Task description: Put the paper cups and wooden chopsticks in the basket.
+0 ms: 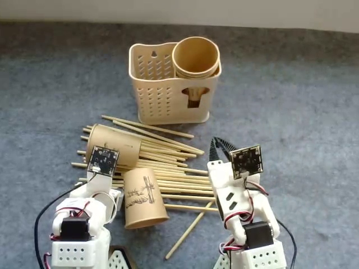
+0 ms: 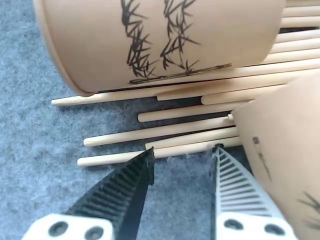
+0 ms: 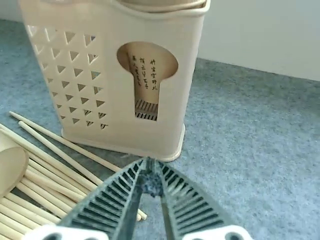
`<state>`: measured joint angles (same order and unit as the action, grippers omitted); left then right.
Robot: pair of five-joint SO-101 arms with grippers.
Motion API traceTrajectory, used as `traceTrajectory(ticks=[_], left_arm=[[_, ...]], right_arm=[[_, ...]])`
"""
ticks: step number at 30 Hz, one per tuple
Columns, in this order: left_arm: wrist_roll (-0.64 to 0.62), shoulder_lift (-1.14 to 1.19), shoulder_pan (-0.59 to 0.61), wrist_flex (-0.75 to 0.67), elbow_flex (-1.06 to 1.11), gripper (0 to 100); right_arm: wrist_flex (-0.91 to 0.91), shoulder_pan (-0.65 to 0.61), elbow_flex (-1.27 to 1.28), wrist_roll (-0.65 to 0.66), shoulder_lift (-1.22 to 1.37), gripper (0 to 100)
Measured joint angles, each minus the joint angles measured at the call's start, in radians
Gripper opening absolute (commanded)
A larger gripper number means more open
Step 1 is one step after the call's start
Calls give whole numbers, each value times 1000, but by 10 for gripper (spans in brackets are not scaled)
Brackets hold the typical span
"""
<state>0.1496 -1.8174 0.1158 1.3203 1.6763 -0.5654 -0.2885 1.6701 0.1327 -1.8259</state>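
High: fixed overhead, looking down on worktop from behind both arms | Left wrist: close above chopsticks, facing down | Right wrist: low, facing basket side | Shared: chopsticks (all), basket (high, right wrist)

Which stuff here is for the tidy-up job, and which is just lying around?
For the job:
basket
stacked paper cups inside it
far lying cup, on the chopsticks
near lying cup, also on them
wooden chopsticks

Just there:
grey carpet
pale wall behind
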Motion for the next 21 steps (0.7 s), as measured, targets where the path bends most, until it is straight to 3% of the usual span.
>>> traceTrajectory(ticks=[9,21], left_arm=[[0,0,0,0,0,189],[0,0,0,0,0,189]], right_arm=[[0,3,0,86,0,7],[0,2,0,104,0,7]])
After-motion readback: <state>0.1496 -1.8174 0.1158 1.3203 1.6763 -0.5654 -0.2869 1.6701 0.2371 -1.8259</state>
